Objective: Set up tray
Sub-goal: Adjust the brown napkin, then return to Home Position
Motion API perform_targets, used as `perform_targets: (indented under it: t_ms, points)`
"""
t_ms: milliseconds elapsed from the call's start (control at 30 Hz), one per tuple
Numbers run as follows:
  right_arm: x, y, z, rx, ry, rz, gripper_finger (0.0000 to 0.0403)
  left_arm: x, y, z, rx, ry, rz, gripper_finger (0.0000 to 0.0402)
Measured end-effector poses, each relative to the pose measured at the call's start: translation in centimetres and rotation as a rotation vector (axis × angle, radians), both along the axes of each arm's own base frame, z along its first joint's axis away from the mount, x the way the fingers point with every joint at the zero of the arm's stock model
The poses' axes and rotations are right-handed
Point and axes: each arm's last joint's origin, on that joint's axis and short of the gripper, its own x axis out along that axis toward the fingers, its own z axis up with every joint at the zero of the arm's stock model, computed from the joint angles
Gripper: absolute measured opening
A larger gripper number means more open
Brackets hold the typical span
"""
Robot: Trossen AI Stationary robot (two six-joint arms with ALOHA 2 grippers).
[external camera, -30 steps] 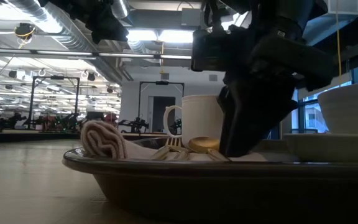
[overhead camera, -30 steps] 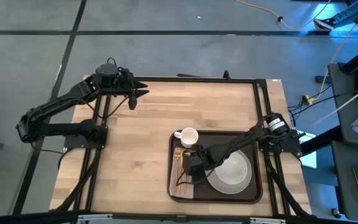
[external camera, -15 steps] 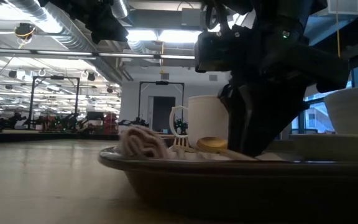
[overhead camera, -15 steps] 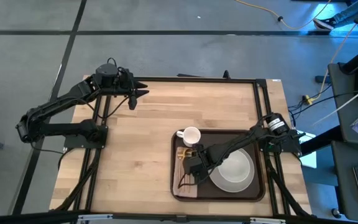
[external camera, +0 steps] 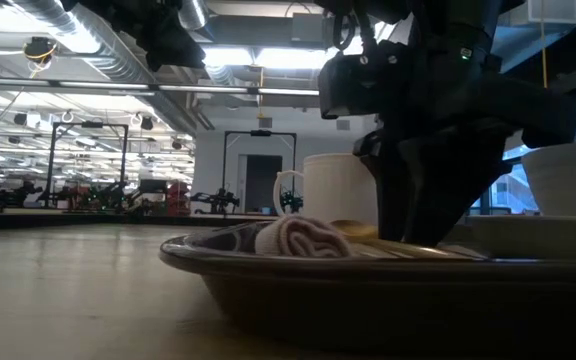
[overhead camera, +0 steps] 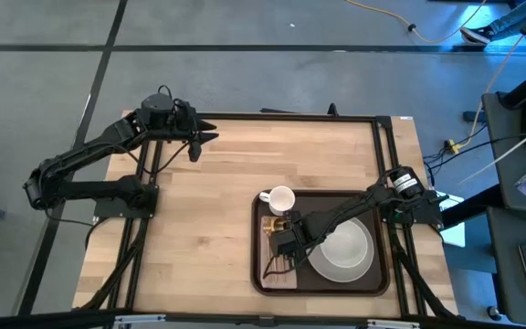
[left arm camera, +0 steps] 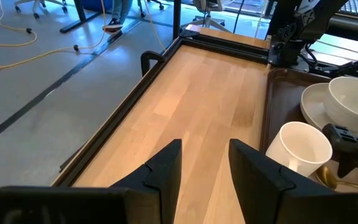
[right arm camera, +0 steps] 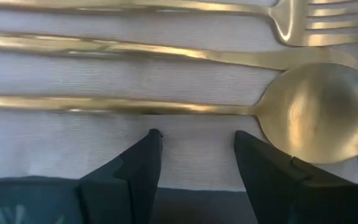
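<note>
On the worktop [overhead camera: 208, 183], near-right part, sits the tray [overhead camera: 382, 285], dark brown, raised rim, long axis running left-right across the table in the high view. It holds a white mug [overhead camera: 279, 198], plate with bowl [overhead camera: 341, 253], and a napkin [overhead camera: 279, 272] with gold spoon [right arm camera: 309, 112] and fork [right arm camera: 297, 25] on it; a third gold handle lies between, type unclear. Right gripper [right arm camera: 194, 155] is down over the napkin, just short of the spoon, fingers apart a moderate gap, holding nothing. Left gripper [left arm camera: 204, 165] hangs over the far-left corner, well apart, fingers narrowly parted, empty. Judgement: tray is stiff and loaded so fairly heavy, crockery fragile and may slide; grip the rim at a short end, keep level. Napkin is soft, bunches easily; cutlery slippery.
</note>
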Motion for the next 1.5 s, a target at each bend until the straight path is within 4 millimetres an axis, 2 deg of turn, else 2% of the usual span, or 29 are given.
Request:
perform_targets:
  t_ms: [200,433,567,667,800,900,1033,1167,1233,1367,1500]
  points:
    - [0.3,0.1,0.6,0.015,-0.005,-0.051,0.0204,0.0,0.0,0.0,0.001,0.0,0.0,0.0127]
    - [0.8,0.3,3.0,0.002,0.044,-0.061,0.0204,-0.1,0.0,0.2,0.016,-0.009,-0.004,0.0127]
    - [0.1,-0.4,6.1,0.049,0.024,-0.084,0.0204,-0.5,-0.3,0.8,0.041,-0.045,-0.004,0.0127]
    - [-1.1,-1.7,9.3,0.079,-0.044,-0.104,0.0204,-0.8,-0.6,1.2,0.055,-0.077,-0.001,0.0127]
    - [-3.7,-3.3,14.9,0.077,-0.271,-0.081,0.0204,-1.0,-0.7,1.4,0.057,-0.087,0.0,0.0127]
    - [-6.3,-4.4,17.3,0.015,-0.453,-0.083,0.0204,-1.0,-0.7,1.3,-0.009,-0.097,0.023,0.0127]
    - [-11.1,-7.2,17.5,0.074,-0.562,-0.129,0.0204,-0.8,-0.8,1.3,-0.064,-0.153,-0.019,0.0127]
    - [-15.0,-9.9,17.4,0.176,-0.837,-0.181,0.0204,-0.3,-1.0,1.2,-0.064,-0.377,-0.172,0.0127]
    - [-16.6,-11.2,17.0,0.191,-0.955,-0.206,0.0204,-0.3,-1.0,0.7,-0.046,-0.461,-0.186,0.0127]
    - [-18.6,-13.6,15.0,0.243,-1.126,-0.265,0.0204,-0.9,-0.5,-0.9,-0.034,-0.467,-0.129,0.0127]
    - [-19.4,-15.4,12.3,0.301,-1.145,-0.284,0.0204,-1.3,0.1,-2.9,-0.054,-0.444,-0.087,0.0127]
